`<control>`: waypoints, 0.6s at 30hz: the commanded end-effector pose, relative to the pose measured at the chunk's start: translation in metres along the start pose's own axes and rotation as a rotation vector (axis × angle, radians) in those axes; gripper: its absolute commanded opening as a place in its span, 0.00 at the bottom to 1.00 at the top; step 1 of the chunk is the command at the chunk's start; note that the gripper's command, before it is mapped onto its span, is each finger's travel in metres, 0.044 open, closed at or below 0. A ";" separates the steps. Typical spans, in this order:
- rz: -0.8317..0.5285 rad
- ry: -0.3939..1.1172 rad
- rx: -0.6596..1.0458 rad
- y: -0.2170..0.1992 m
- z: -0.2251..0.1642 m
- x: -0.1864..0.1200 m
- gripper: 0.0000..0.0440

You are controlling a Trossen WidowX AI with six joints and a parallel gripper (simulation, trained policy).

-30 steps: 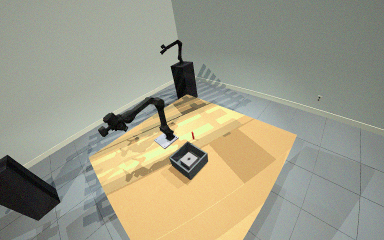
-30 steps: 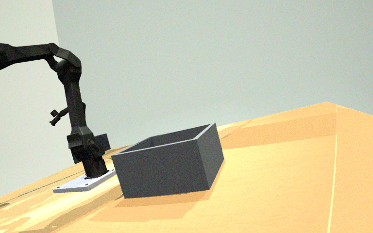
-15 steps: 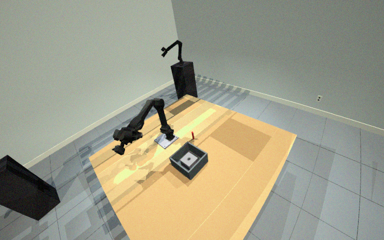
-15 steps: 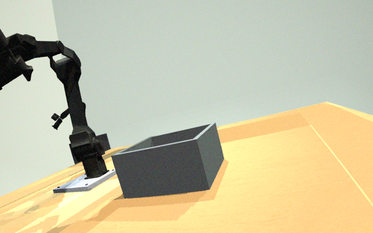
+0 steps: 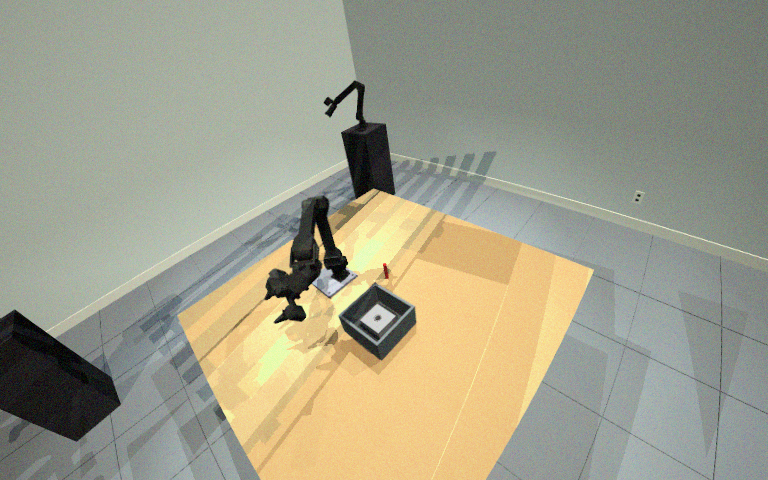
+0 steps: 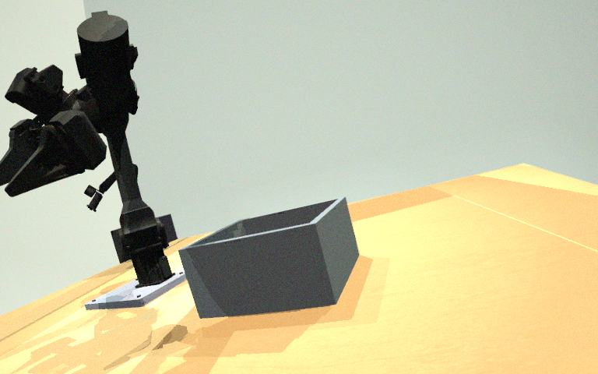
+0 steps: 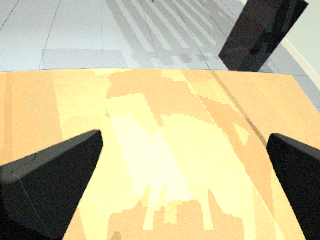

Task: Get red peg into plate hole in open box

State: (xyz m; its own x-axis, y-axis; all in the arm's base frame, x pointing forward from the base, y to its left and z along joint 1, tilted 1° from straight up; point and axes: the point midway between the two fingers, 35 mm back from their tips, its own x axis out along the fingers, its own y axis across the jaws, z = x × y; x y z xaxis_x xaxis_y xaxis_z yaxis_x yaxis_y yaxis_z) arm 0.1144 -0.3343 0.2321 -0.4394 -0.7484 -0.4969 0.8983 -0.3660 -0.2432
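Grey walls of the box [image 5: 397, 332] [image 6: 269, 273] surround a holed white plate [image 5: 386, 321]; the pincer [image 5: 277, 309] [image 6: 6, 187] [image 7: 184, 139] gapes wide.

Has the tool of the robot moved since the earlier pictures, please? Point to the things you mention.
Yes. In the top view, the open tool [image 5: 283, 310] [image 6: 6, 185] [image 7: 184, 139] is now nearer to the box [image 5: 406, 326] [image 6: 264, 273] than before.
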 end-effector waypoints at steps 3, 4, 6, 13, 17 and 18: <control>0.126 0.029 -0.074 0.028 -0.020 -0.035 1.00; 0.154 0.035 -0.092 0.033 -0.025 -0.043 1.00; 0.208 0.048 -0.126 0.043 -0.035 -0.059 1.00; 0.391 0.097 -0.248 0.068 -0.073 -0.119 1.00; 0.486 0.130 -0.319 0.074 -0.097 -0.153 1.00; 0.509 0.140 -0.337 0.075 -0.103 -0.161 1.00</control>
State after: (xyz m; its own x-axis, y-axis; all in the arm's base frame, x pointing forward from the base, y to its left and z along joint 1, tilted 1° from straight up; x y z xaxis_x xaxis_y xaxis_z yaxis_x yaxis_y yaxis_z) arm 0.2467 -0.1978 0.2083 -0.0059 -0.7123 -0.7018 0.9610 0.1901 -0.2009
